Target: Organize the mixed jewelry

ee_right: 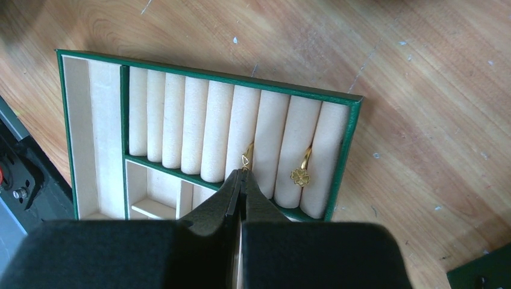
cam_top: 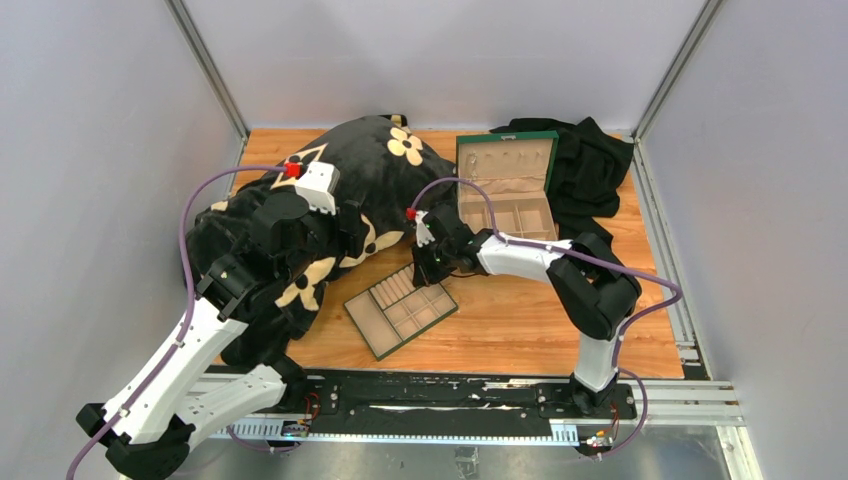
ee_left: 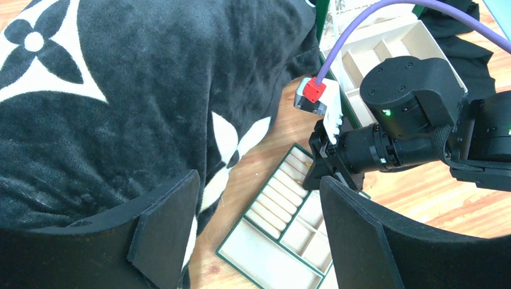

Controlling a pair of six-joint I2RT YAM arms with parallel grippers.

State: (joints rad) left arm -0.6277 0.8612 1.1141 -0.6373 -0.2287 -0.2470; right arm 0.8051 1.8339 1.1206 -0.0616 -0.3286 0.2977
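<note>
The flat green tray (ee_right: 343,156) lies on the wood table, its beige ring rolls under my right gripper (ee_right: 243,173). The right gripper is shut, its tips pinching the end of a thin gold ring (ee_right: 247,158) that sits in a slot between two rolls. A gold clover ring (ee_right: 299,175) is tucked in the slot to its right. In the top view the right gripper (cam_top: 432,265) hangs over the tray's far corner (cam_top: 400,310). My left gripper (ee_left: 259,235) is open and empty, above the blanket's edge beside the tray (ee_left: 283,241). No silvery cluster shows.
A black blanket with cream flower patterns (cam_top: 370,160) covers the left and back of the table. The open green box with beige lining (cam_top: 505,185) stands behind the right arm. A black cloth (cam_top: 590,165) lies at the back right. Grey walls enclose the table.
</note>
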